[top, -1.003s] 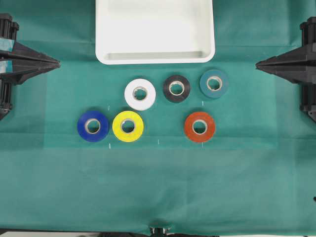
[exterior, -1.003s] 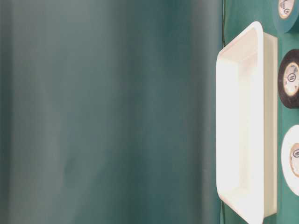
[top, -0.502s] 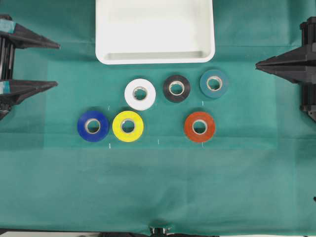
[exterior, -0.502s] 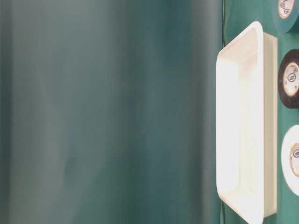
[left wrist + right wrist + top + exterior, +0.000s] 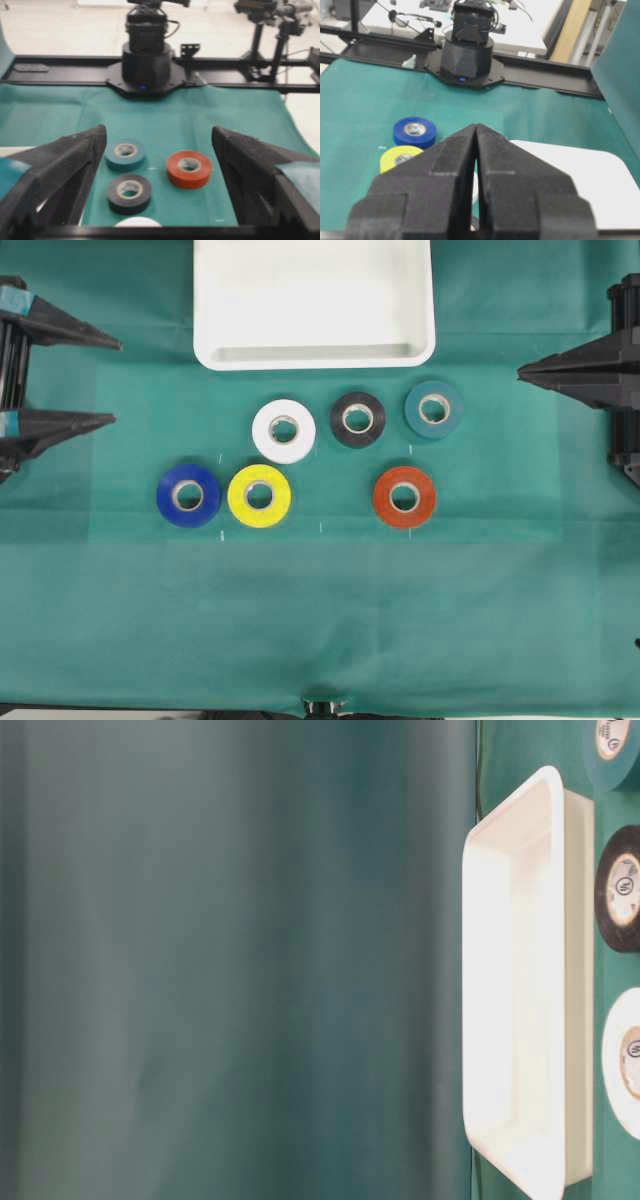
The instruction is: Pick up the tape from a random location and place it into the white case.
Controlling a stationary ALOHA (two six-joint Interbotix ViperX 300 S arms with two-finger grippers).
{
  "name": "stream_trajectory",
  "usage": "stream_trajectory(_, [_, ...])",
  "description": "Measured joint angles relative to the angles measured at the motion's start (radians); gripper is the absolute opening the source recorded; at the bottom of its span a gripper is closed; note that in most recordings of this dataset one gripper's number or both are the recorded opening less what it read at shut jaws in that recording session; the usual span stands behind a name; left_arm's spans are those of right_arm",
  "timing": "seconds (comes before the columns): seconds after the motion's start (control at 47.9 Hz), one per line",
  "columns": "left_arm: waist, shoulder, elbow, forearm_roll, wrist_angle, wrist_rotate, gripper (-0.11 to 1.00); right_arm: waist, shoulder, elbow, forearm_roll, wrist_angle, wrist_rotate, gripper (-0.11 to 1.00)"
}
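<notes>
The yellow tape (image 5: 259,496) lies flat on the green cloth, left of centre, next to a blue roll (image 5: 188,495); it also shows in the right wrist view (image 5: 399,157). The white case (image 5: 314,350) stands empty at the back centre and shows in the table-level view (image 5: 520,980) and the right wrist view (image 5: 592,185). My left gripper (image 5: 115,380) is open and empty at the far left edge, well away from the tape. My right gripper (image 5: 520,370) is shut and empty at the far right edge.
Other rolls lie on the cloth: white (image 5: 284,430), black (image 5: 357,419), teal (image 5: 434,408) and orange-red (image 5: 404,496). The left wrist view shows the teal (image 5: 125,153), black (image 5: 129,193) and orange-red (image 5: 189,169) rolls between its fingers.
My left gripper has opened from shut to wide open. The right gripper, the rolls and the case have not moved.
</notes>
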Motion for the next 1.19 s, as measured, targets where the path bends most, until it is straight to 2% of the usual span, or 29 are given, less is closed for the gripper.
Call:
stream_trajectory(0.355, [-0.115,0.0,-0.005,0.0,0.028,-0.002,1.0,0.0,0.0,-0.002,-0.002,0.0,-0.002,0.0])
stream_trajectory(0.92, [-0.12,0.006,-0.006,0.0,0.034,-0.002,1.0,-0.002,0.0,-0.002,-0.003,0.006,0.0,0.0])
stream_trajectory(1.191, [-0.118,0.081,-0.046,0.0,0.034,-0.002,1.0,0.0,0.0,-0.002,-0.003,0.008,-0.003,0.0])
